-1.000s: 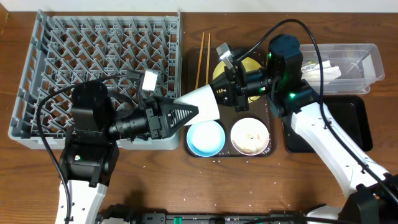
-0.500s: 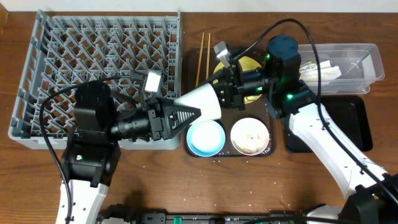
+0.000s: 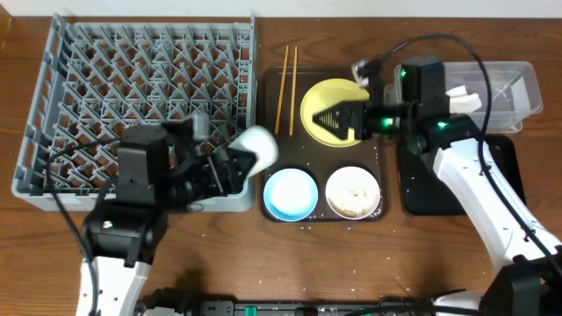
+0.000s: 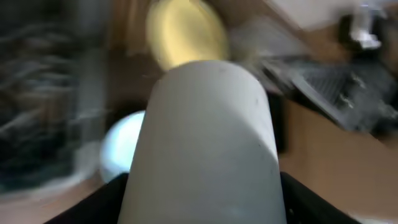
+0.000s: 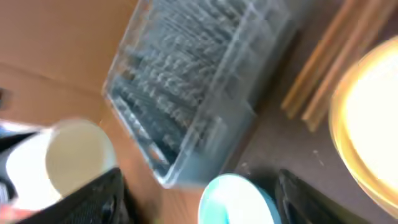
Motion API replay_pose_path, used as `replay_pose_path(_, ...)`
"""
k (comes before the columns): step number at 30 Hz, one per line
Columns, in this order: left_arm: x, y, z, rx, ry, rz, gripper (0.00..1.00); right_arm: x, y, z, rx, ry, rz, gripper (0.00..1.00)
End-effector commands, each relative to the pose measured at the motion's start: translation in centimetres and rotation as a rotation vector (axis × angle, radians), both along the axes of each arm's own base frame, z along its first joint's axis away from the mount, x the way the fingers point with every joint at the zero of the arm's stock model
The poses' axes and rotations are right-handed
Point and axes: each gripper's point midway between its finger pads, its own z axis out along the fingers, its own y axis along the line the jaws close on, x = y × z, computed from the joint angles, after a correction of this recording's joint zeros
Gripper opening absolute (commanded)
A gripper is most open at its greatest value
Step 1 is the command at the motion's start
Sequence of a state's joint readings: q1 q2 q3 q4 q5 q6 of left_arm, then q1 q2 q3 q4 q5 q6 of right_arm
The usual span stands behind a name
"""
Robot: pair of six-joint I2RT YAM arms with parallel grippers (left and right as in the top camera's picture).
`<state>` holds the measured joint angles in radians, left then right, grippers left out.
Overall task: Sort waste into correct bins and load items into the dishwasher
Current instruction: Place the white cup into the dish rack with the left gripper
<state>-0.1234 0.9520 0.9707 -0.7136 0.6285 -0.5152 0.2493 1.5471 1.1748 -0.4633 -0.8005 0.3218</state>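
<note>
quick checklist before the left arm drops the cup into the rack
1. Small white cup held in the left pincer: ok.
2. Cup over the dish rack pegs: not ok, it sits at the rack's right edge.
3. Free pegs in the rack: ok.
4. Right pincer out of the way: ok, open over the yellow plate.
5. Grip firmness: cannot tell, wrist views blurred.

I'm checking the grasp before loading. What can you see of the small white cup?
The white cup is small, plain and smooth, slightly tapered, with no handle showing. The left gripper clamps it on its side by the dish rack's near right corner, mouth towards the right arm. In the blurred right wrist view it looks empty.
</note>
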Motion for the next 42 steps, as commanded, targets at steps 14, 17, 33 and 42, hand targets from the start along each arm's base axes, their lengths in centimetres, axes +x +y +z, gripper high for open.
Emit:
replay_pose_path(14, 1.9, 18.8, -4.3, 0.608, 0.277, 0.684, 0.58, -2.6, -1.2, -5.2, -0.383, -0.018, 0.028, 0.76)
replay_pose_path(17, 2.4, 20.4, -6.4, 0.543, 0.375, 0.715, 0.58, -2.8, -1.3, -5.3, -0.386, -0.009, 0.030, 0.76)
replay_pose_path(33, 4.8, 19.9, -10.0, 0.314, 0.468, 0.624, 0.82, -2.8, -1.2, -5.3, -0.386, -0.009, 0.032, 0.76)
replay_pose_path(42, 4.2, 17.8, -6.4, 0.293, 0.333, 0.542, 0.71, -2.8, -1.2, -5.3, -0.386, -0.010, 0.032, 0.75)
